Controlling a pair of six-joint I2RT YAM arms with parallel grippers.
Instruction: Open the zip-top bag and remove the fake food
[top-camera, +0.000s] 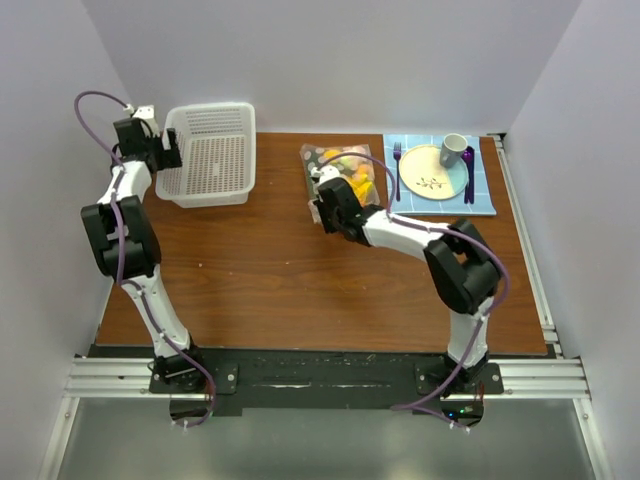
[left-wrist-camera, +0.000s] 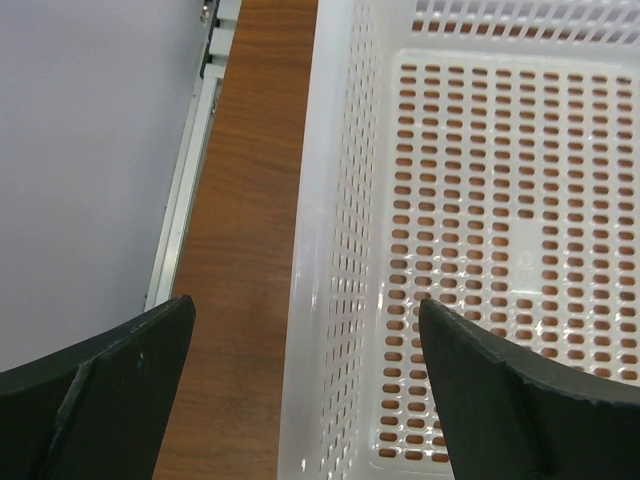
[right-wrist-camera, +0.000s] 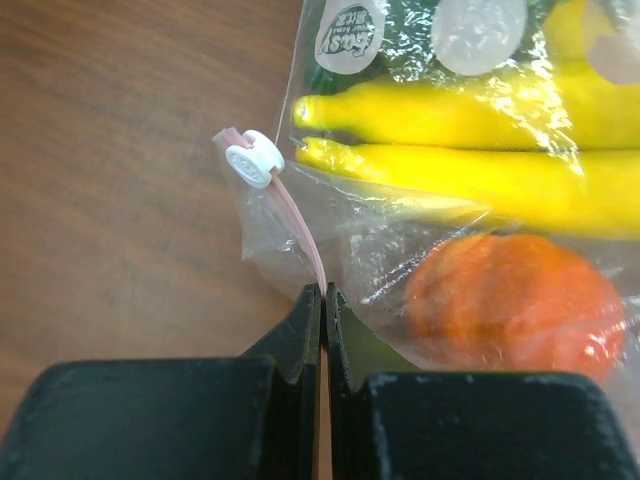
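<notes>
Our right gripper (right-wrist-camera: 323, 300) has its two fingers pressed flat together, pinching the zip-top bag (right-wrist-camera: 380, 230) at its near corner, where the pink zip strip (right-wrist-camera: 300, 225) runs down between them. Just beyond the fingertips the white slider (right-wrist-camera: 252, 160) sits at the end of that strip. We judge the bag not yet opened: a hold is taken and no more. All the fake food (right-wrist-camera: 470, 185) lies under the film, with two yellow bananas, an orange round fruit (right-wrist-camera: 510, 300) and something dark green at the top. Nearly everything is left: drawing the slider, spreading the mouth, lifting each piece out. A white oval sticker (right-wrist-camera: 350, 30) on the bag carries a word we read as "easy"; the smaller characters by it are too small to tell. The bag lies at the far side of the wooden table (top-camera: 250, 260), between the white basket (top-camera: 215, 165) and the yellow plate (top-camera: 420, 160). Our left gripper (left-wrist-camera: 305, 330) hangs spread wide over the basket's side wall, holding nothing.
</notes>
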